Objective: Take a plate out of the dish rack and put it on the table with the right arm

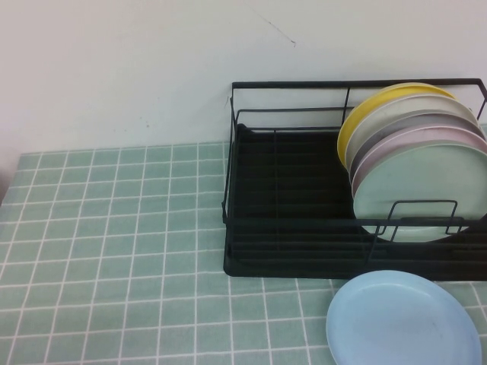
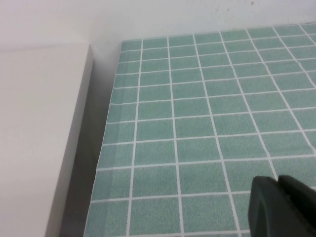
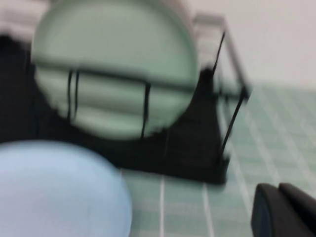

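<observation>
The light-blue plate (image 1: 403,321) lies flat on the pale-green tiled table (image 1: 114,243) just in front of the black wire dish rack (image 1: 289,198). It also shows in the right wrist view (image 3: 54,190), with the rack (image 3: 197,143) behind it. Neither arm shows in the high view. My right gripper (image 3: 279,197) is shut and empty, over bare tiles beside the plate and apart from it. My left gripper (image 2: 277,190) is shut and empty over bare tiles near the table's edge.
Several plates stand upright in the rack's right half: a pale mint-green one (image 1: 418,194) at the front, pink-rimmed (image 1: 426,141), grey and yellow (image 1: 365,114) behind. The white wall (image 1: 152,68) is behind. A white ledge (image 2: 39,138) borders the table.
</observation>
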